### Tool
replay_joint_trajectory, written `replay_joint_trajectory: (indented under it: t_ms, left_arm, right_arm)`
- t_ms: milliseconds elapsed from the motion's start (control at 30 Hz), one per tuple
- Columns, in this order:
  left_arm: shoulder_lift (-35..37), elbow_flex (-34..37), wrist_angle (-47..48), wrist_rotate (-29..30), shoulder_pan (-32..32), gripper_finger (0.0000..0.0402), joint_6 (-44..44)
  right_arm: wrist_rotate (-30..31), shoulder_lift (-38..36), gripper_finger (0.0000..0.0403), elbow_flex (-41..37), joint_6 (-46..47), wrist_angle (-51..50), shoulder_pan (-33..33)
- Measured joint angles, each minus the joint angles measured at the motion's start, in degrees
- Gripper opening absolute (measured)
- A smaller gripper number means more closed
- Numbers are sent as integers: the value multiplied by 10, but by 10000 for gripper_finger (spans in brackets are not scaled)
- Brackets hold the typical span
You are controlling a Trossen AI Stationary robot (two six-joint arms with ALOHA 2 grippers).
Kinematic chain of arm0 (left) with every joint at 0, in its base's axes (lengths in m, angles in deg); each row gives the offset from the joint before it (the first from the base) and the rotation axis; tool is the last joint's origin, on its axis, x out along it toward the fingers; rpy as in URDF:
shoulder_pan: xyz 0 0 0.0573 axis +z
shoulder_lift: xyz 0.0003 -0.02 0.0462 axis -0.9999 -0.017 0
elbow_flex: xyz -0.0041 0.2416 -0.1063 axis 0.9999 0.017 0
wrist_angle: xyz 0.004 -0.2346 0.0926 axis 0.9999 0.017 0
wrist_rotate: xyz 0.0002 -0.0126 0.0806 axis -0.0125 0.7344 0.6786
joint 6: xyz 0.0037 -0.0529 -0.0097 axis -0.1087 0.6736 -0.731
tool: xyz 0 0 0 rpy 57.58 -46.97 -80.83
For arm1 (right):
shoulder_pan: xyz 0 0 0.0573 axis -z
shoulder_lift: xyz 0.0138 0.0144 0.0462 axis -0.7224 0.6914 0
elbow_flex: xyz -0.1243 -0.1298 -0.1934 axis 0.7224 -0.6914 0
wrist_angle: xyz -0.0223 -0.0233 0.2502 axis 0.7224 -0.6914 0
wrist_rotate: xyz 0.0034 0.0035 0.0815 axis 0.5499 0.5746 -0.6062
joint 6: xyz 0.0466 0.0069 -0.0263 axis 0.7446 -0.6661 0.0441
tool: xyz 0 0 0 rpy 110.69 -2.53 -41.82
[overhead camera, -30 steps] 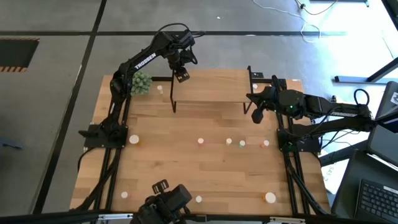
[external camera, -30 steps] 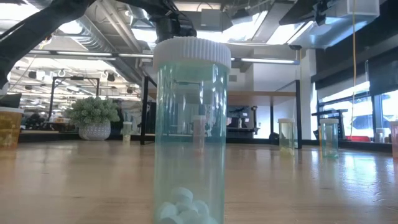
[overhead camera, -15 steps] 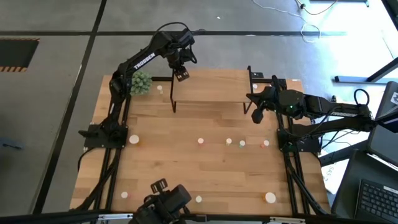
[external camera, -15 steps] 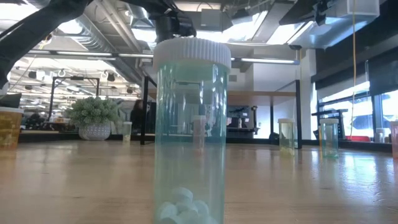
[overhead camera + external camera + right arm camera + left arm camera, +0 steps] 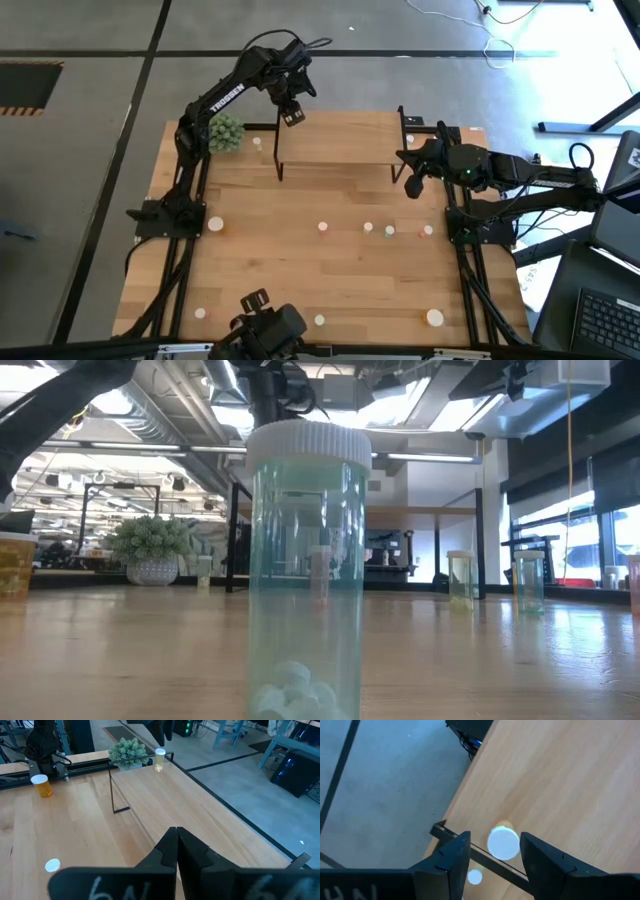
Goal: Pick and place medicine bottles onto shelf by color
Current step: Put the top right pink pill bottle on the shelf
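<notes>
**Left gripper above yellowish bottle on shelf**

Left gripper (image 5: 291,117) hangs over the far-left corner of the shelf (image 5: 335,140). Its fingers (image 5: 454,862) stand apart on either side of a yellowish bottle (image 5: 503,842) standing on the shelf; no contact visible. Right gripper (image 5: 410,184) waits off the shelf's right end, fingers (image 5: 165,851) pressed together, empty. More bottles stand scattered on the tabletop (image 5: 300,260): a row mid-table (image 5: 368,229), and a green one (image 5: 306,570) right in front of the low camera.
</notes>
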Motion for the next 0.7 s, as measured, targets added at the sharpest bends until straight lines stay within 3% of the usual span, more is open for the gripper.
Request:
replay_joint_trajectory:
  t_ms: [367, 700]
  left_arm:
    - [73, 0, 46, -5, -55, 167, 32]
    - [146, 0, 61, -7, -173, 167, 126]
  right_arm:
    - [0, 0, 6, 0, 0, 0, 0]
    - [0, 0, 6, 0, 0, 0, 0]
